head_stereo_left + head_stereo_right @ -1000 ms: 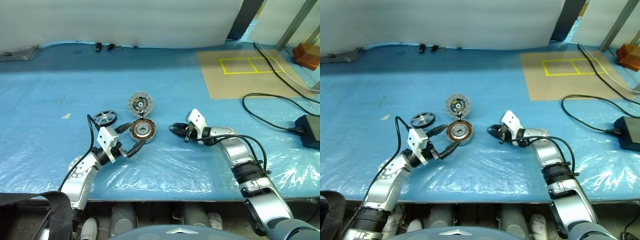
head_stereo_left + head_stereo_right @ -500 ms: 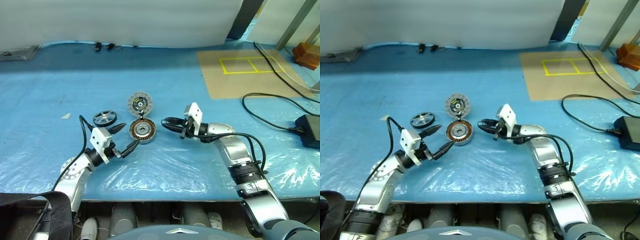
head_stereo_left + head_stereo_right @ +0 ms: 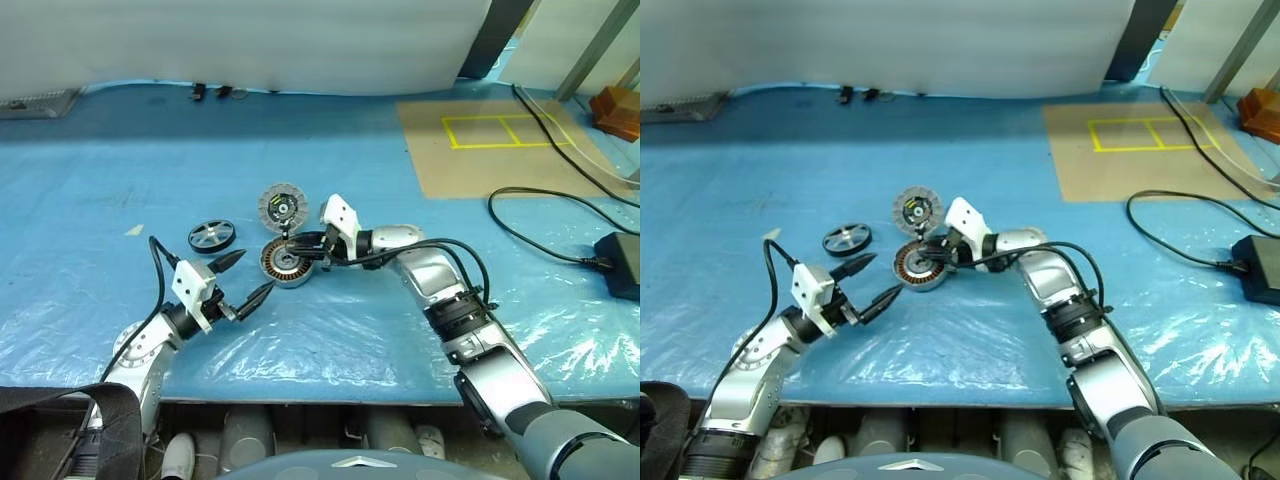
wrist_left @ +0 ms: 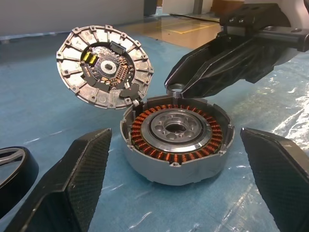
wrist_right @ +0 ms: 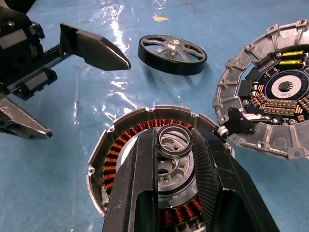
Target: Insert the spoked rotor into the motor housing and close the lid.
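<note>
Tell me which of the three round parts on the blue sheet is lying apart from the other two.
The black-rimmed spoked wheel. It lies flat by itself, while the lid stands open, hinged to the copper-wound casing.

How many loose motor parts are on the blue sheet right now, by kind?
Spoked wheel: 1
Housing: 1
Lid, hinged to the housing and standing open: 1
Small ring, held in the right gripper over the housing: 1
Total: 4

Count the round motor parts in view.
4: black-rimmed spoked rotor left; silver copper-wound housing centre; its ribbed hinged lid standing open behind; small dark ring in the right pincer above the housing.
</note>
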`<state>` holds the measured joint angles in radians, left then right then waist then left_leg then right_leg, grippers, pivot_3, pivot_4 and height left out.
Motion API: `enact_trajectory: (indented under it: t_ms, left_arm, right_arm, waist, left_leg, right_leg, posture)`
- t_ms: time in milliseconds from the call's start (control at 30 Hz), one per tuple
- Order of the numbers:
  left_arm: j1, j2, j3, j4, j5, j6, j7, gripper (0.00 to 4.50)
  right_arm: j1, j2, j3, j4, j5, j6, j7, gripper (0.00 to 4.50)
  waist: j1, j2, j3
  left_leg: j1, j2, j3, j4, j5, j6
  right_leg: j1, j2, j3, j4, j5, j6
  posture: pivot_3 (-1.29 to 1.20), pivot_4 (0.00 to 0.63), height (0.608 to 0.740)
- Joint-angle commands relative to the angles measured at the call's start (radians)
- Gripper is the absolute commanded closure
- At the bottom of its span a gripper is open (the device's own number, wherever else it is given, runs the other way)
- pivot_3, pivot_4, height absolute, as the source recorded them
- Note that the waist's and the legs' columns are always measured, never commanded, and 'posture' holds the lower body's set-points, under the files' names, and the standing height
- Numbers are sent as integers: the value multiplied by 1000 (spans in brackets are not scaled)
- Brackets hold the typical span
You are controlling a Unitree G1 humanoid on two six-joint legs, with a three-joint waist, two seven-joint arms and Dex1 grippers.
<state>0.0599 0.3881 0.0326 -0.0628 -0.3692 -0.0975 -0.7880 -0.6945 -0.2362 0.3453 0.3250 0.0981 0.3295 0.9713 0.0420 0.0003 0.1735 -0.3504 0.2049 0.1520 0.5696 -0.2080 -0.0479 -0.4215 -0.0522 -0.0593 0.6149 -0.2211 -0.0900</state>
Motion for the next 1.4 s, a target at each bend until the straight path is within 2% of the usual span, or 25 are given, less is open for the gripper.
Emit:
enact_trajectory:
  t_ms: [33,1400]
  left_arm:
    - [18,-4,6,-46,4,-16,11,0]
    - [21,-20,-11,-49,20,-15,32,0]
  right_arm:
    - [-24,-3,22,27,-31,-47,20,3747]
    - [-51,46,12,101,-76,-92,44,3747]
  waist:
    - [0,0,0]
    - [-1,0,0]
  left_leg:
    - [0,0,0,0,0,0]
    - [0,0,0,1,0,1]
  right_leg:
    - [0,0,0,0,0,0]
    - [0,0,0,2,0,0]
  posture:
    - [0,150,740]
    - [0,150,740]
